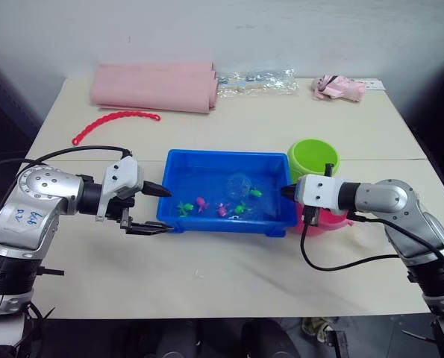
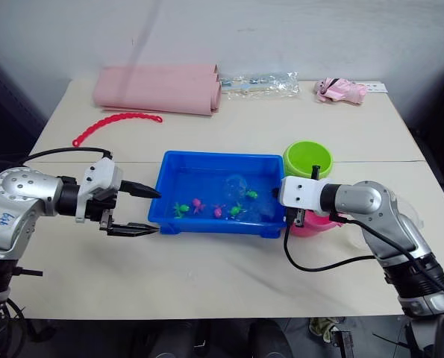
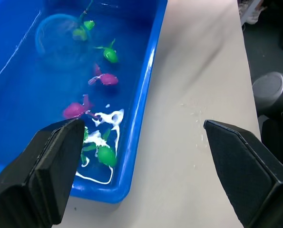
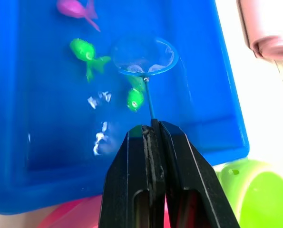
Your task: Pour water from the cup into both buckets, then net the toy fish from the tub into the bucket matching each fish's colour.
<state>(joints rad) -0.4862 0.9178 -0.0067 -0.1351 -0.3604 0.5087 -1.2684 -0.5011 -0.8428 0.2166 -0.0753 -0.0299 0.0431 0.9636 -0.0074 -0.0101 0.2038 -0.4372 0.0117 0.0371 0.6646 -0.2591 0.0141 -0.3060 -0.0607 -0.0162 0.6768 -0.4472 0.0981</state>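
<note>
While the right gripper [image 4: 153, 130] is clamped flat on the thin dark handle of the net [image 4: 143, 56], the hoop hangs low over the water in the tub [image 1: 178, 224], just right of the tub's middle. A green fish [image 4: 134, 97] lies just beside the handle below the hoop, a second green fish [image 4: 86, 51] sits beside the hoop rim, and a pink fish [image 4: 74, 8] lies farther toward the tub's centre.

The left gripper [image 1: 148, 209] is spread wide and holds nothing. It hovers at the tub's front-left corner, one finger over the rim and the other over the worktop.

The tub sits at the middle of the worktop. The green bucket [image 1: 313, 158] stands at the tub's right rear corner; the pink bucket [image 1: 322, 222] stands at the right front corner, mostly hidden under the right arm.

Handling, as judged:
- Net: very light. The handle is thin and probably slick when wet, so it may twist in the grip. Hold it well back from the hoop, with the fingers flat on it.
- Mesh: soft and yielding.
- Fish: tiny, light, hard plastic, likely to drift away from the hoop. Scoop from beneath.
- Buckets: light and easily tipped if knocked.
</note>
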